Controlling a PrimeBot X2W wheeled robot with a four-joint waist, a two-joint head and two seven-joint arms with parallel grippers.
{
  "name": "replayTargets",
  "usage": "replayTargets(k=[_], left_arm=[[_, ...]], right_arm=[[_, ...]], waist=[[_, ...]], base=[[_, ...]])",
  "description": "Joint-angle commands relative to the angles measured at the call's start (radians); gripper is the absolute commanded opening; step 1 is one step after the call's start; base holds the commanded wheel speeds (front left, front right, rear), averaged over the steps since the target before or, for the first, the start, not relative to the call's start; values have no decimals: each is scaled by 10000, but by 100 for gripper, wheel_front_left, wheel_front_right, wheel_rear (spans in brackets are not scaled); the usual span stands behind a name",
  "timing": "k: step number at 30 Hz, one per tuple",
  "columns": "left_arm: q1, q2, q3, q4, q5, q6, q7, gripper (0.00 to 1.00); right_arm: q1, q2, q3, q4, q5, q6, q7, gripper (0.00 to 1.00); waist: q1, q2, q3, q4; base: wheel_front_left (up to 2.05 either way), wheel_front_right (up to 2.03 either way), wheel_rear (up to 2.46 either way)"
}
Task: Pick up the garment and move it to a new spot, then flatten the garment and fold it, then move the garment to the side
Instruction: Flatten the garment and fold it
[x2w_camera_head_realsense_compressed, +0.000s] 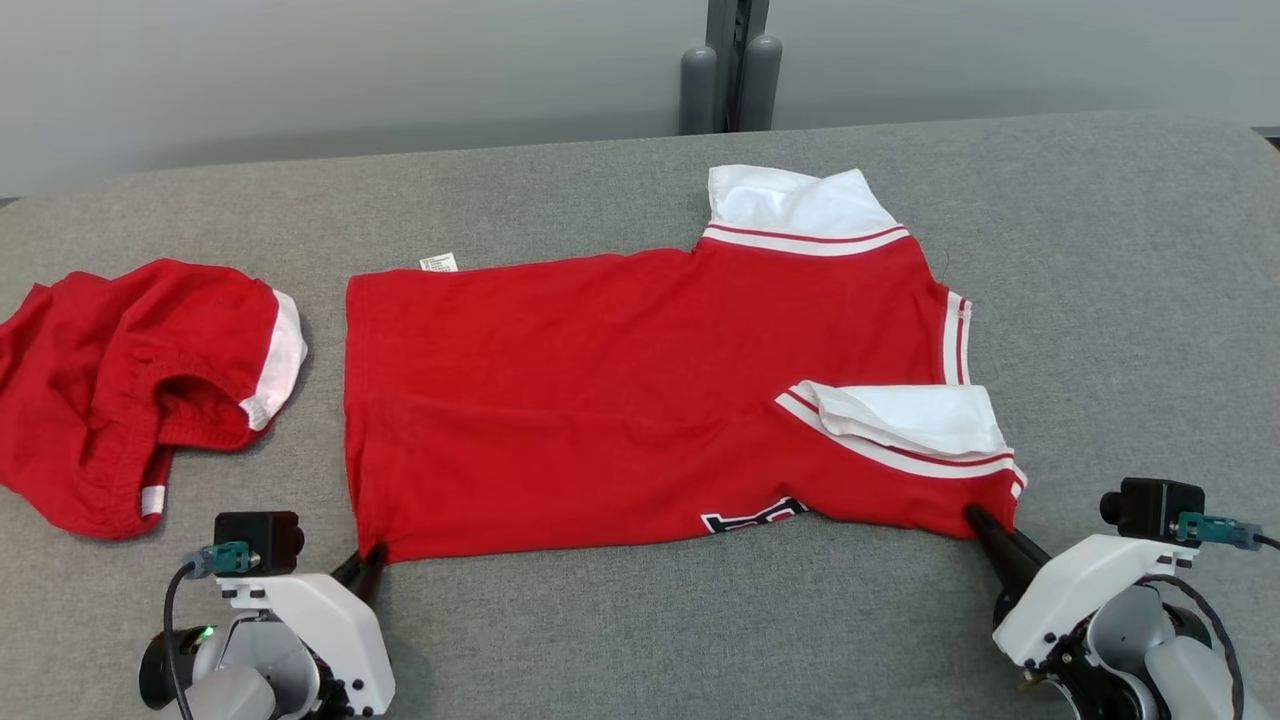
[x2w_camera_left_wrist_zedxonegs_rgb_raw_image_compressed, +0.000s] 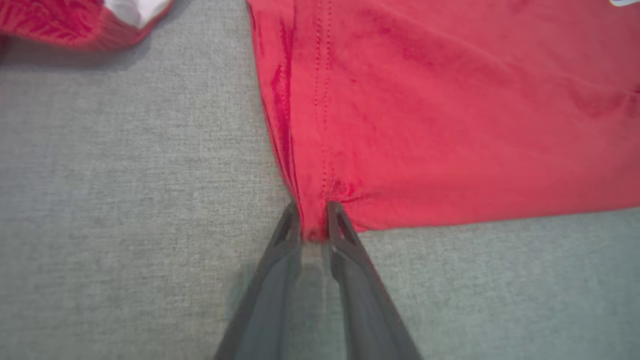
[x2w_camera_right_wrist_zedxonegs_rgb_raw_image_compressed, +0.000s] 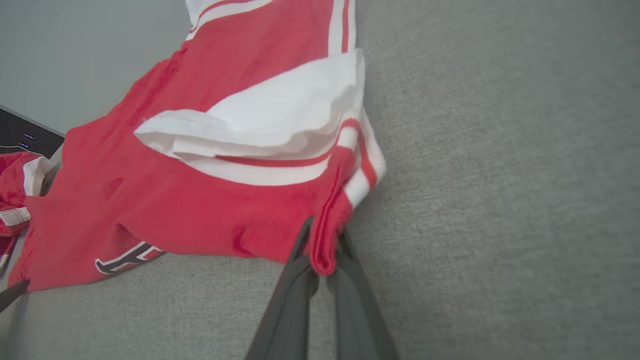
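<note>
The garment (x2w_camera_head_realsense_compressed: 600, 400) lies spread across the middle of the tabletop (x2w_camera_head_realsense_compressed: 640, 630). The left gripper (x2w_camera_left_wrist_zedxonegs_rgb_raw_image_compressed: 314, 222) is clenched on its near hem corner, the right gripper (x2w_camera_right_wrist_zedxonegs_rgb_raw_image_compressed: 322, 247) on its near collar-end corner. Lift unevenly and you may lose a shallow pinch or skew the fold.

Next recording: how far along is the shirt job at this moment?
Done: the red shirt lies on the grey table with its near side folded over. In hand: the left gripper pinches its near hem corner, the right gripper its near collar-end corner, both on the folded edge. Left: completing the folding and moving the shirt aside.
</note>
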Motion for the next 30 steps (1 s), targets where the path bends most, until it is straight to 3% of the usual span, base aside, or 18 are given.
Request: replayTargets(k=[1,6,12,22,30], left_arm=[[-73,-29,-27,90,53,-90,-16,0],[34,118,-68,-95,61,-213,5,0],[435,760,-192,-931,74,2,329,0],[1568,2180,-616,-3639,221,1124,1229,0],[2132,2899,-803,-5168,32,1825,1894,0]], right_arm=[[-66,-140,44,-63,124,6,-92,0],[72,-314,161,-188,378,6,-98,0],[530,-796,422,-838,905,6,699,0],[2345,-1820,-356,-2908,1351,6,2360,0],[3828,-1549,-1481,-4356,968,6,3277,0]], waist=[[0,-1,-47,10],[0,-1,-287,30],[0,-1,-540,70],[0,-1,-802,161],[0,-1,-813,151]], base=[[0,0,0],[0,0,0],[0,0,0],[0,0,0],[0,0,0]])
